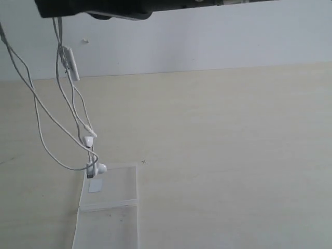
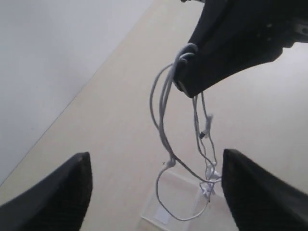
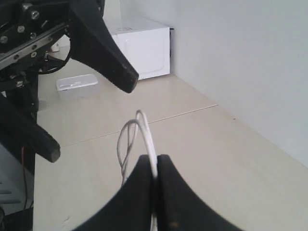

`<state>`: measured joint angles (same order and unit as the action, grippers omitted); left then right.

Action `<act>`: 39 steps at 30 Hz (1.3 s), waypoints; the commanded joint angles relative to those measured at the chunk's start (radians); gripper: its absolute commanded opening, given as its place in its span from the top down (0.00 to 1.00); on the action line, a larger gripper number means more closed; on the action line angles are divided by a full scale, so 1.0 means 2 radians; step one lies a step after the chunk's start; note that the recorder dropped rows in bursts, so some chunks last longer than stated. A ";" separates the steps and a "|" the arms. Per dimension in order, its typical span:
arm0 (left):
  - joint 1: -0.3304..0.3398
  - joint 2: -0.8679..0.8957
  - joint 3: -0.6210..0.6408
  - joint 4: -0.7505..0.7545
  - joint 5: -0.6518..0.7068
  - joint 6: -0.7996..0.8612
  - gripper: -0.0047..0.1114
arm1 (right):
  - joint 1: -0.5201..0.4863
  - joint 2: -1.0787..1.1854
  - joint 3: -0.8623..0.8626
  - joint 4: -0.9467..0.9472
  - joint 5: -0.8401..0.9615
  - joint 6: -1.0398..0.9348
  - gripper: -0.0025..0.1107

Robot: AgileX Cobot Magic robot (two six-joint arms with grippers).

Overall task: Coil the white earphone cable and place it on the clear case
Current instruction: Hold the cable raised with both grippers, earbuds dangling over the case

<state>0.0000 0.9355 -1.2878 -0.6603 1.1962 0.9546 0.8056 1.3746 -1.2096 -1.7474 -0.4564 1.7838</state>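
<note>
Pale table (image 1: 233,155), clear case (image 1: 116,189) lying open on it

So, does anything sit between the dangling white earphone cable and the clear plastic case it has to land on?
Nothing visible does. The thin white earphone cable hangs from the shut right hand directly over the flat clear plastic case. Its earbuds are at the edge of the half with the whitish patch.
</note>
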 commanded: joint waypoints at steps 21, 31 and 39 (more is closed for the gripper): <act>-0.001 0.021 0.072 -0.091 -0.013 0.007 0.60 | -0.003 -0.030 -0.022 0.001 -0.024 0.003 0.98; -0.001 0.020 0.072 -0.120 0.012 0.018 0.69 | -0.003 -0.023 -0.021 0.001 -0.026 0.001 0.98; -0.001 0.020 0.072 -0.141 0.012 0.022 0.41 | -0.003 -0.023 -0.021 0.001 -0.027 -0.002 0.98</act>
<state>0.0000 0.9763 -1.1458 -0.8986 1.2169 0.9902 0.8033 1.3247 -1.2479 -1.7474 -0.5082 1.7875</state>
